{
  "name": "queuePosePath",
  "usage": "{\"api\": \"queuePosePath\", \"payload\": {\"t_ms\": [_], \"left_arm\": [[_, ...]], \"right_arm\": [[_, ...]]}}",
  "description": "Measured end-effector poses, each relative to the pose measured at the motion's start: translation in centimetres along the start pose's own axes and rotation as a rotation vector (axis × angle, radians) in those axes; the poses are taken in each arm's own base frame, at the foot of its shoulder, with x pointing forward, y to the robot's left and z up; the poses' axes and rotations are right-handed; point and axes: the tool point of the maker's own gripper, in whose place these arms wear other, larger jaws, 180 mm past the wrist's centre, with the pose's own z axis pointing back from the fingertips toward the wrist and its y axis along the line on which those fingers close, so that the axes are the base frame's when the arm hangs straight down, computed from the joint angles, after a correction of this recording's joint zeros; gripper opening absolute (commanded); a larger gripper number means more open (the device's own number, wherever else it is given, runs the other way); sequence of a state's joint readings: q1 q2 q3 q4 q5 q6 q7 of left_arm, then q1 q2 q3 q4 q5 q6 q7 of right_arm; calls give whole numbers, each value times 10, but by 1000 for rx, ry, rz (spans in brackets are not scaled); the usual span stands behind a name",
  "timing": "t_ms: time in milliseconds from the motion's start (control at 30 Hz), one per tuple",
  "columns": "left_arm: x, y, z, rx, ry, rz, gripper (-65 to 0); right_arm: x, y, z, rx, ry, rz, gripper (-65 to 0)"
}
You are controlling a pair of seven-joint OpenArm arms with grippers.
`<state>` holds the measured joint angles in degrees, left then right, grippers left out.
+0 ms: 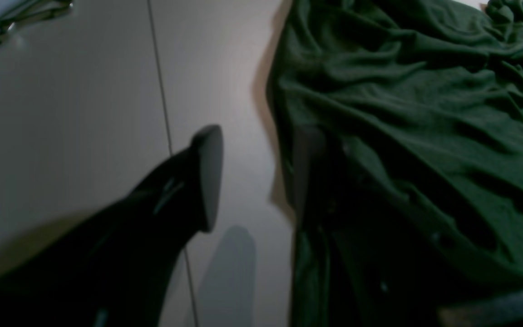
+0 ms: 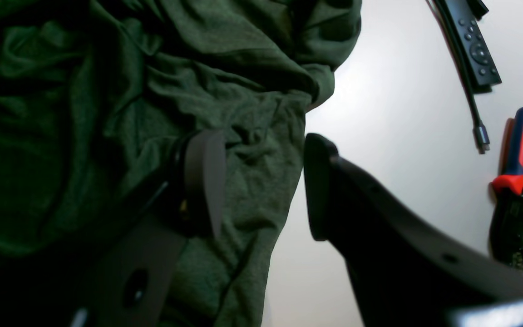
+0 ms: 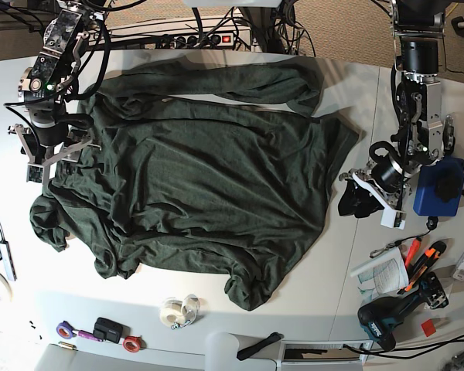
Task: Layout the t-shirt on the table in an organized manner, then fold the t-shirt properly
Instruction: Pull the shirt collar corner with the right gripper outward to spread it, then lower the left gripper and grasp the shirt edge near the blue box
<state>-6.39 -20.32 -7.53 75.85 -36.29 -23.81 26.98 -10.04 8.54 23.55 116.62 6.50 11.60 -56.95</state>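
Right hand [image 2: 261,186] is about half open, one finger [image 2: 204,179] over the t-shirt [image 3: 209,182], the other over bare table [image 2: 393,136], so it straddles the cloth edge with nothing pinched between them. Left hand [image 1: 261,181] also looks only part open: one finger [image 1: 207,177] hangs over the white top just beside the shirt's edge. The other finger is lost in the dark against the fabric, so I can't say for sure whether it's touching the shirt, but I don't see a grip.

The shirt is spread over the middle of the table, mostly flat but rumpled, with a sleeve folded across the edge nearest the power strip [image 3: 193,35] and bunched lumps along the opposite hem. My right hand is at the shirt's side nearest the remote [image 2: 475,45] and red pliers [image 2: 518,150]; my left is off the opposite side, by the blue pouch [image 3: 433,189].

Handling-wise, I'd guess it's light, soft knit that's floppy and a bit stretchy, so it'll drag and wrinkle rather than slide as one piece. I'd pinch right at an edge or corner, hem or shoulder seam where the cloth is doubled, and pull outward with both hands to flatten it before any folding.
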Motion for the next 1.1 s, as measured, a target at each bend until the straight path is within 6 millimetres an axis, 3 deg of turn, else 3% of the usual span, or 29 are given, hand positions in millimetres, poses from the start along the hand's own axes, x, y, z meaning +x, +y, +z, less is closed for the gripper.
{"api": "queuePosePath", "payload": {"t_ms": [133, 267, 333, 467, 667, 767, 967, 1100], "left_arm": [[0, -3, 0, -17, 0, -8, -404], [-5, -32, 3, -180, 23, -29, -549], [-2, -50, 7, -282, 3, -28, -650], [-4, -60, 11, -341, 29, 28, -650], [-29, -63, 16, -351, 134, 28, -650], [-40, -72, 24, -371, 184, 13, -650], [-44, -91, 44, -379, 203, -120, -650], [-43, -88, 47, -316, 220, -201, -650]], "right_arm": [[0, 1, 0, 3, 1, 1, -390], [0, 6, 0, 33, -4, 6, -650], [2, 16, 1, 88, -13, 14, -650], [-6, 30, 3, 164, 6, 33, -650], [-74, 31, -7, 189, 194, 18, -650], [-95, 32, -13, 197, 254, -2, -650], [-102, 29, -15, 185, 277, 7, -650], [-103, 29, -15, 183, 278, 10, -650]]}}
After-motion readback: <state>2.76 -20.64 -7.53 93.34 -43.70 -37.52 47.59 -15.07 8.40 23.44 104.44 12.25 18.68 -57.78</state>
